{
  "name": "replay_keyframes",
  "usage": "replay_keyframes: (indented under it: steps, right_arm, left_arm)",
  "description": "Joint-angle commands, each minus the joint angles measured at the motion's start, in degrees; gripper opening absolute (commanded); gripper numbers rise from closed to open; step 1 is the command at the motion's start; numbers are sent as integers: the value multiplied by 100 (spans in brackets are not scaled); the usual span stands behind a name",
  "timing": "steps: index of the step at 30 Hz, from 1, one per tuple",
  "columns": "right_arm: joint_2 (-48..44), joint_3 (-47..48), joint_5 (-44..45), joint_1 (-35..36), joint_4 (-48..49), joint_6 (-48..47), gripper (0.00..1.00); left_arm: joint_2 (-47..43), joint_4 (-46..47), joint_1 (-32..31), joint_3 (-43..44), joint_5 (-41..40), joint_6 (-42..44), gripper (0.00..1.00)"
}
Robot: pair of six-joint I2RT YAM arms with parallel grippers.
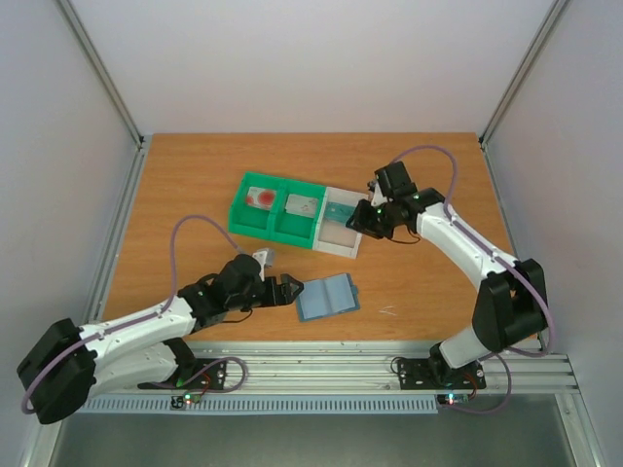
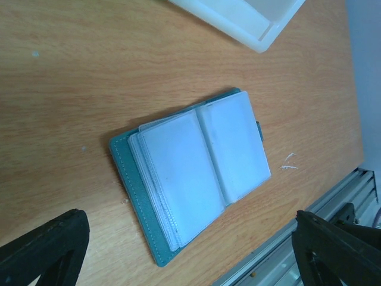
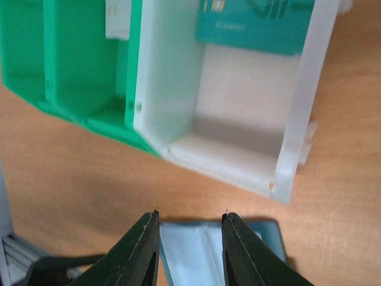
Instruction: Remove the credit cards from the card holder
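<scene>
The card holder (image 1: 326,297) lies open on the table near the front and shows its pale clear pockets; it also shows in the left wrist view (image 2: 196,173) and the right wrist view (image 3: 196,253). My left gripper (image 1: 282,290) is open and empty just left of it, its fingers (image 2: 50,247) wide apart. A white-pink card with red marks (image 1: 261,197), a grey card (image 1: 302,205) and a teal card (image 1: 341,209) lie in the bin tray. My right gripper (image 1: 358,222) is open and empty over the white compartment; the teal card (image 3: 256,24) lies beyond its fingertips (image 3: 152,238).
The bin tray has green compartments (image 1: 238,219) and a white end compartment (image 1: 336,248) at mid-table. A metal rail (image 1: 389,355) runs along the near edge. Frame posts and white walls enclose the table.
</scene>
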Motion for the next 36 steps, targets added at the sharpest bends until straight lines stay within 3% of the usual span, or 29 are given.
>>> replay_keyframes:
  steps: [1, 8, 16, 24, 36]
  right_arm:
    - [-534, -395, -120, 314, -298, -285, 32]
    - [-916, -1194, -78, 994, -79, -163, 32]
    - [-486, -1880, -281, 1802, 974, 277, 28]
    - [-38, -2123, -192, 1982, 1452, 318, 23]
    - [488, -2598, -332, 1981, 2294, 567, 18]
  left_arm:
    - [281, 1355, 47, -367, 423, -464, 93]
    - [947, 2531, 67, -524, 877, -960, 90]
    - [1622, 4529, 81, -1002, 896, -1792, 82]
    - [2116, 4943, 105, -1100, 705, -2178, 77]
    - [2678, 4829, 109, -881, 644, -2231, 70]
